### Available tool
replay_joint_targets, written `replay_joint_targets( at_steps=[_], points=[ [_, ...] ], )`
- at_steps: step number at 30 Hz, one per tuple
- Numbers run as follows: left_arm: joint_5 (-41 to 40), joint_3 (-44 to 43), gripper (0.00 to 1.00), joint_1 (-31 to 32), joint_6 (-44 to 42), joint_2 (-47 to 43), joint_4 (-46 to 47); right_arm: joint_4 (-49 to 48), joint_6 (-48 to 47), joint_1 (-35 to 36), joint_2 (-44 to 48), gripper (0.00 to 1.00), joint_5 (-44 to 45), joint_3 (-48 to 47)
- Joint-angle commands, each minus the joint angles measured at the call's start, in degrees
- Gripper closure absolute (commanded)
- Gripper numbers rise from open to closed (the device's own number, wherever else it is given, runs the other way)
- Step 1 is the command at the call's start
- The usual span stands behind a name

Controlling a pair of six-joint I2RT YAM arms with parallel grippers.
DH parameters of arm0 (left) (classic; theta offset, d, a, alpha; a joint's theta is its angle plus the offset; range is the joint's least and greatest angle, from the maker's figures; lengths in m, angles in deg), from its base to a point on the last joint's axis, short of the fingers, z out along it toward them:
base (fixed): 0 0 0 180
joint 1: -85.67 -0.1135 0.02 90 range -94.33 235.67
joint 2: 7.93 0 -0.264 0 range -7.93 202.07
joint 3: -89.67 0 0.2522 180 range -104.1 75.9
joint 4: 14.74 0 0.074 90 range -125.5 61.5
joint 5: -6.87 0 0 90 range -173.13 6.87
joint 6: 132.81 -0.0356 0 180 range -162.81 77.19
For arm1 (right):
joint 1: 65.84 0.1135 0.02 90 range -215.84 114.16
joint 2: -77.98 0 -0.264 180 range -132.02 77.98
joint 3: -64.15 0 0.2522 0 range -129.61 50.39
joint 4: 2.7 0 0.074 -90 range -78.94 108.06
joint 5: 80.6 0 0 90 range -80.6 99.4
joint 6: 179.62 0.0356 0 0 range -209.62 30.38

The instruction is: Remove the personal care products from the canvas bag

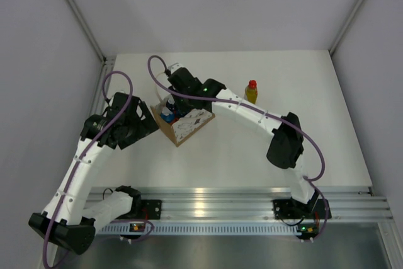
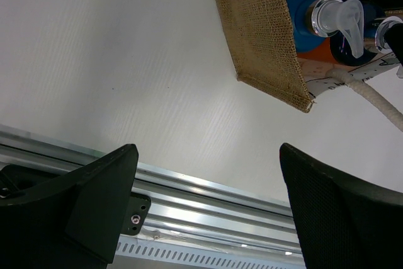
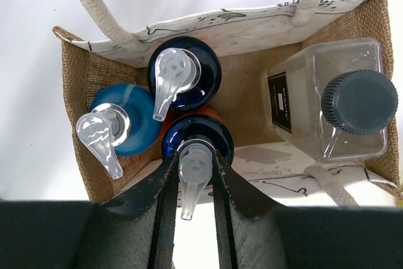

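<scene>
The canvas bag [image 1: 191, 126] stands left of the table's middle, and it also shows in the right wrist view [image 3: 249, 86]. Inside it are three bottles with blue tops and clear pumps: one at the far side [image 3: 184, 74], one at the left [image 3: 123, 121] and one at the near side [image 3: 196, 140]. A clear bottle with a dark grey cap [image 3: 343, 108] stands in it at the right. My right gripper [image 3: 195, 155] is part open around the near bottle's pump, over the bag [image 1: 174, 101]. The yellow bottle with a red cap [image 1: 251, 92] stands on the table to the right. My left gripper [image 2: 208, 200] is open and empty beside the bag's left [image 1: 143, 122].
The bag's cream loop handles [image 3: 94, 7] hang outward from its opening. The aluminium rail [image 1: 227, 203] runs along the table's near edge. Grey walls close in the table's left, back and right sides.
</scene>
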Motion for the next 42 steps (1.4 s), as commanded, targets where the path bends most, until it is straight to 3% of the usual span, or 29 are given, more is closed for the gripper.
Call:
replay_joint_targets(
  at_steps=[1, 18, 23, 42],
  points=[
    [-1.06, -0.35, 0.02, 0.07, -0.26, -0.41, -0.15, 0.31, 1.04, 0.06, 3.33, 0.76, 0.14, 0.68],
    [-1.41, -0.17, 0.02, 0.07, 0.01, -0.41, -0.15, 0.40, 1.22, 0.24, 2.63, 0.77, 0.32, 2.61],
    [-1.59, -0.35, 0.02, 0.07, -0.08, -0.50, -0.15, 0.31, 0.78, 0.24, 2.54, 1.00, -0.29, 1.74],
    [-1.68, -0.26, 0.02, 0.07, -0.43, -0.67, -0.15, 0.40, -4.67, 0.15, 7.72, 1.00, 4.19, -7.32]
  ],
)
